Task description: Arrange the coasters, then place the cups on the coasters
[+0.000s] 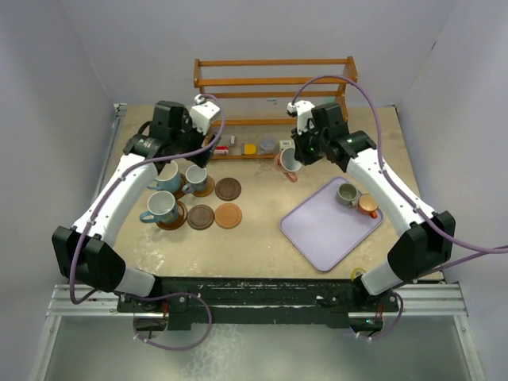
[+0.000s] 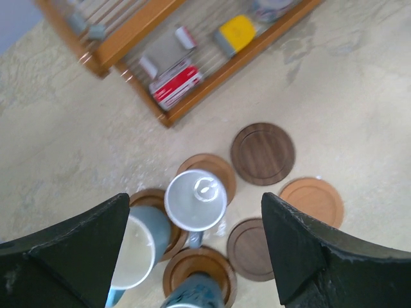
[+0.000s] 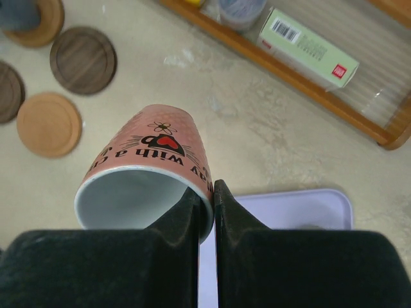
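The grey mug (image 2: pixel 187 208) stands upright on a light brown coaster (image 2: pixel 218 168) in front of the wooden rack (image 2: pixel 237 64). It is straight below the left gripper (image 2: pixel 194 196), which hangs above it with its fingers spread wide and touching nothing. Just beside that mug, a little further out from the rack, two light blue mugs (image 1: pixel 163 206) each sit on a coaster of their own. Three bare coasters (image 1: pixel 228 188), one dark, one brown and one orange, lie on the table (image 1: pixel 262 254) in front of the rack's left end.

The pink mug (image 3: pixel 151 154) is just in front of the rack's middle, tilted with its mouth toward the wrist camera. The right gripper (image 3: pixel 207 191) is clamped on its rim, one finger inside the wall and one outside.

Only the top view shows a small grey mug (image 1: pixel 347 193) and an orange mug (image 1: pixel 367 205) standing on the lavender tray (image 1: pixel 317 230), further from the rack than the pink mug. Only the right wrist view shows the heart and lettering printed on the pink mug. The left wrist view makes out a red-and-white box (image 2: pixel 173 83) and a yellow item (image 2: pixel 234 32) on the rack's bottom shelf.
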Robot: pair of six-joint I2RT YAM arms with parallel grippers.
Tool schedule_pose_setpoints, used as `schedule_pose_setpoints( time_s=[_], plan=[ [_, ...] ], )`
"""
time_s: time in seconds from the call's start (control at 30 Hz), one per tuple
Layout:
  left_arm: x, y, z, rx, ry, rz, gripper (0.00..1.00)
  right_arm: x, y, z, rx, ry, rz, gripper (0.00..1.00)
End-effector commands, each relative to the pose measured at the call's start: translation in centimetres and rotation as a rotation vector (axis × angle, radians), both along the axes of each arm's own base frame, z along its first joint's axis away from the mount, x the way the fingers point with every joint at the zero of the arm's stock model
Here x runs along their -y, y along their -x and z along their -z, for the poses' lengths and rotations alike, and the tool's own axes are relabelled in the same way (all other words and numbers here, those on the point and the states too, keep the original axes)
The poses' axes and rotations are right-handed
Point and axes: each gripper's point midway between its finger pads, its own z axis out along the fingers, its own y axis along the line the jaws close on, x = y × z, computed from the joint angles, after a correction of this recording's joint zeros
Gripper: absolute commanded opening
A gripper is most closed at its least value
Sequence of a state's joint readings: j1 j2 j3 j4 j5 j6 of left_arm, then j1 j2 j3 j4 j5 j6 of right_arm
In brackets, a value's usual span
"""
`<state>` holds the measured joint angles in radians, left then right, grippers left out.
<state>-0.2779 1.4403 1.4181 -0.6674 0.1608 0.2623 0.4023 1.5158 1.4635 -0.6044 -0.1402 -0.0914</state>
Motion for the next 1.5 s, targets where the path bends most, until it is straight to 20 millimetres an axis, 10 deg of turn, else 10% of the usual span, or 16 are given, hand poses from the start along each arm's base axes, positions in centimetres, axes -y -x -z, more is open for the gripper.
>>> schedule_pose_setpoints(
  time_s=[0.0, 0.53, 1.0, 1.47],
  plan=[
    [4.2, -1.4, -4.0, 0.143, 0.077, 0.002, 0.80, -1.2, -4.4, -6.7, 0.234, -0.139, 0.251, 0.00],
    [16.6, 0.0, -9.1, 0.103, 0.456, 0.061, 0.80, -2.2, -5.6, -7.6, 0.281, -0.234, 0.597, 0.00],
    [20.2, -2.0, -8.8, 0.024, 0.607, -0.053, 0.77, -3.2, -5.1, -8.5, 0.283, -0.239, 0.656, 0.00],
    [20.5, -4.2, -5.8, 0.011, 0.549, -0.142, 0.52, -4.9, -4.2, -8.7, 0.274, -0.261, 0.638, 0.00]
  ],
)
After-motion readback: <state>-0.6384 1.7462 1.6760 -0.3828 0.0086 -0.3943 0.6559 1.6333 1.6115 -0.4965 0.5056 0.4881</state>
